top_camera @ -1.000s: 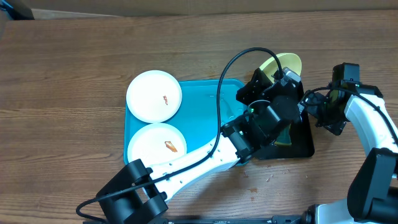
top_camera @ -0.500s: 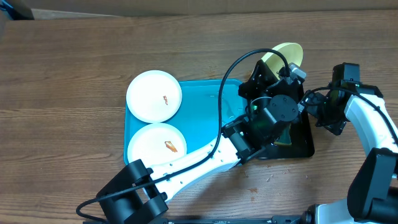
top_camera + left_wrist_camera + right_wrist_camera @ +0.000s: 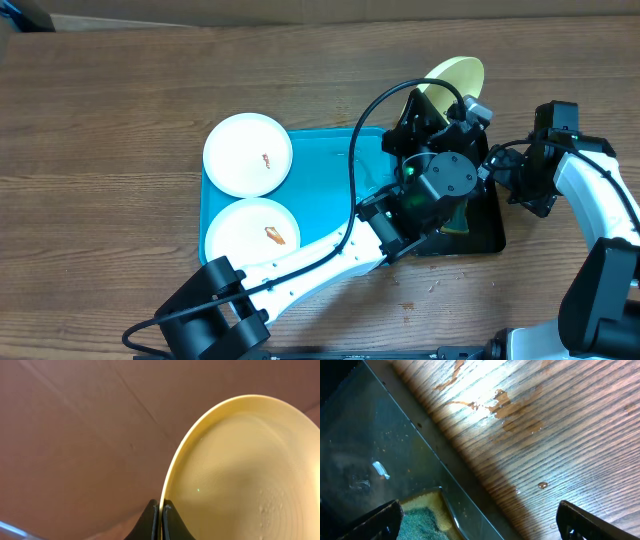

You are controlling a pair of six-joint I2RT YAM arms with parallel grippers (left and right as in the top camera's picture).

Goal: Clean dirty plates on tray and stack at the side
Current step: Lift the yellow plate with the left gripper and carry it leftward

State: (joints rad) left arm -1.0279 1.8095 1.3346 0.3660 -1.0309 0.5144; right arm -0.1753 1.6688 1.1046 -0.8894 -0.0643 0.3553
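We're still keeping two smeared white plates (image 3: 248, 154) on the turquoise tray (image 3: 325, 165) while lifting the pale yellow plate (image 3: 240, 470) higher above the black tray (image 3: 490, 238). Left gripper (image 3: 161, 516) is pinching its rim, right gripper (image 3: 480, 527) is spread wide by the sponge (image 3: 420, 521), so moving the plate over to the turquoise tray is probably next.

White plates (image 3: 248, 153): no writing that can be read
Pale yellow plate (image 3: 240, 470): no writing or mark that can be read
Blue tray (image 3: 325, 175): no label or brand that can be read
Black tray (image 3: 488, 228): no label that can be read
Robot arms (image 3: 590, 185): no brand or number legible
Table (image 3: 100, 150): no text or sign
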